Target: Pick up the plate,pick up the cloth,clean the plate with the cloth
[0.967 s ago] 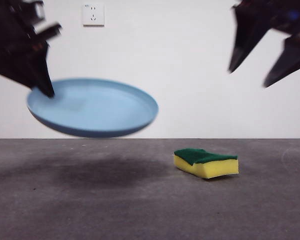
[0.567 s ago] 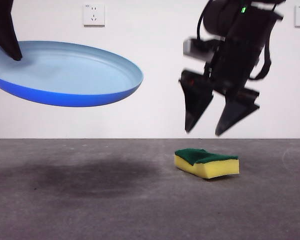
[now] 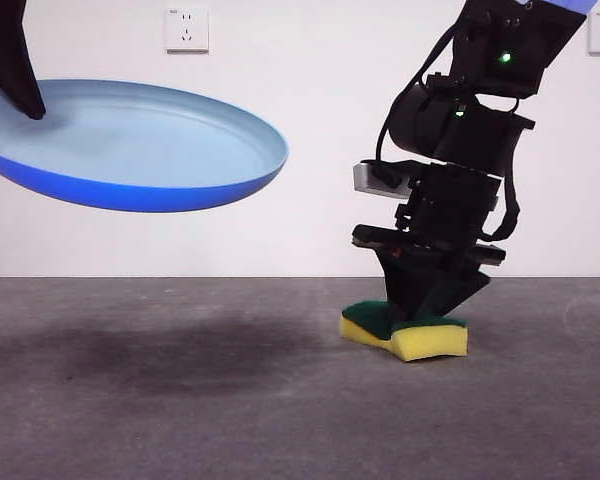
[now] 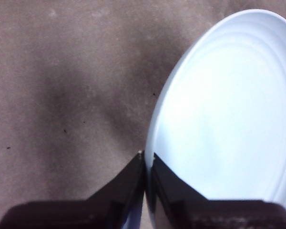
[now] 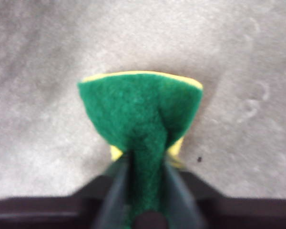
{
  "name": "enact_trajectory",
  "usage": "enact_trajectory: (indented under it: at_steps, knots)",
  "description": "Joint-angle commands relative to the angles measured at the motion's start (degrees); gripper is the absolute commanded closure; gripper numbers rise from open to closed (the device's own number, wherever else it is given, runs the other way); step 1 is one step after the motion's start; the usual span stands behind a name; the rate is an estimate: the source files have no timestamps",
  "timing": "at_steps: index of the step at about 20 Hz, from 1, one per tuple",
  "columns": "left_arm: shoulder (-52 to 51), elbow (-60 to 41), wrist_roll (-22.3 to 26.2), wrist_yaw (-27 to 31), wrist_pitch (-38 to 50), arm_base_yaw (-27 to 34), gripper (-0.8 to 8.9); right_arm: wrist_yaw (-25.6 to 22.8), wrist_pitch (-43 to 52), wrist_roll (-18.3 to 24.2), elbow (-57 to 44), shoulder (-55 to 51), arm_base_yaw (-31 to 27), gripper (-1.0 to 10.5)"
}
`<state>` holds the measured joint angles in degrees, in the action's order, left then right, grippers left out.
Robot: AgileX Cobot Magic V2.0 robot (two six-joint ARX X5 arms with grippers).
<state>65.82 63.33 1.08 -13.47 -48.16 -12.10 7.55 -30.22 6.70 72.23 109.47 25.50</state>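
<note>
Light-blue plate [image 3: 130, 145], upper left of the front view, is held aloft by the left gripper [image 4: 147, 164], jaws pinching its rim so the open face tilts up for wiping. At lower right, the right gripper [image 5: 145, 164] squeezes the yellow sponge serving as the cloth [image 3: 405, 330], green layer uppermost, on the grey table [image 3: 180, 420]; its long axis runs left to right.
</note>
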Motion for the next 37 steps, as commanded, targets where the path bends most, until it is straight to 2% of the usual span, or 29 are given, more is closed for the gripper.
enact_trajectory:
  at_steps: [1,4,11,15,18,24,28,30,32,34,37]
  knots:
    - [0.6,-0.2,0.5,2.8,2.1,-0.2,8.21,-0.5,-0.2,-0.6,-0.3,1.6,0.1,9.6]
    - [3.7,-0.2,0.5,5.7,4.3,-0.2,8.21,-0.5,-0.5,-1.5,-0.3,-0.2,0.2,9.6]
    - [14.9,-0.2,0.2,5.4,9.9,-0.8,8.21,-0.1,-0.7,-6.5,-0.3,-13.5,2.5,9.6]
    - [18.4,-0.2,-1.8,0.0,12.1,-3.1,8.21,0.0,-0.2,-8.9,-0.3,-17.9,6.8,9.6]
    - [18.5,-0.2,-4.0,-3.4,14.7,-6.1,8.21,-0.1,2.0,-10.0,-0.3,-17.6,11.3,9.6]
    - [18.5,-0.2,-7.3,-3.6,17.8,-10.4,8.21,-0.4,6.4,-13.1,-0.3,-14.7,18.6,9.6]
    - [18.5,-0.2,-8.8,-5.2,19.6,-10.4,8.21,0.0,2.7,-13.6,-0.3,-12.0,22.7,9.6]
    - [18.5,-0.2,-8.8,-5.2,18.9,-10.4,8.21,-0.6,-2.9,-10.6,-0.3,-11.7,24.5,9.6]
    - [18.5,-0.2,-8.5,-5.1,17.9,-10.4,8.21,-6.3,-10.9,-8.9,-0.3,-11.8,25.2,9.6]
    - [18.4,-0.2,-8.4,-5.3,17.1,-10.4,8.21,-16.4,-17.2,-8.3,-0.3,-12.1,24.5,9.6]
    - [18.4,-0.2,-8.0,-8.9,14.8,-10.5,8.21,-32.2,-18.4,-6.2,-0.3,-12.6,22.4,9.6]
